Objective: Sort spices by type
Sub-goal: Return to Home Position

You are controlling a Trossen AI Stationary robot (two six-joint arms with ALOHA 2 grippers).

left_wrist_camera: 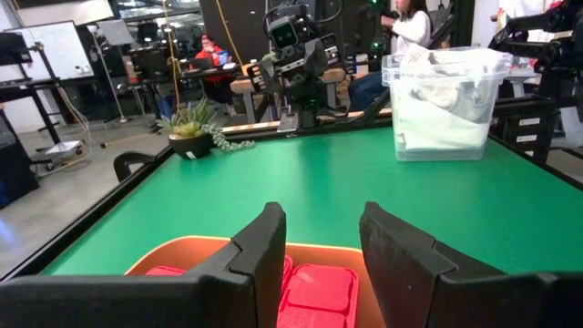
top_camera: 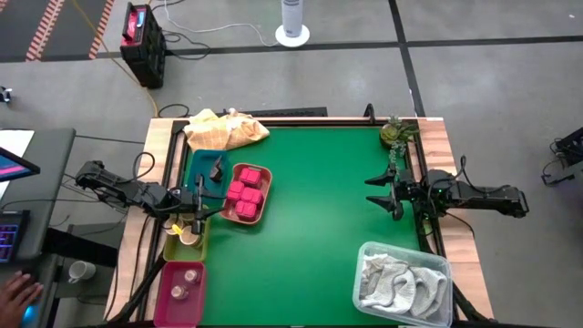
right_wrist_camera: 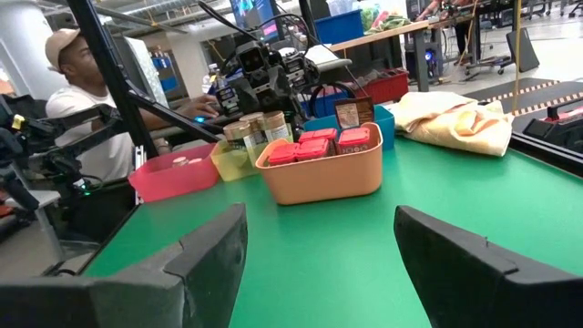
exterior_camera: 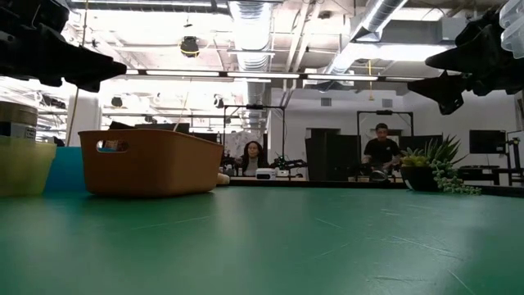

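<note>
Left gripper (left_wrist_camera: 321,223) held level above the table (top_camera: 310,210) at its left edge, fingers apart, empty; pink packets (left_wrist_camera: 314,287) in the salmon tray (left_wrist_camera: 182,248) sit just below the fingertips. Right gripper (right_wrist_camera: 319,219) level at the right edge, fingers wide apart, empty, packets well ahead. Looks like the jars (top_camera: 189,274) sit in the yellow-green and magenta trays (top_camera: 160,296).

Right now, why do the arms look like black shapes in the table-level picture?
Low view: bright ceiling lights sit behind the left arm and right arm, so both show as dark silhouettes. High view: even light, little shadow on the green table.
</note>
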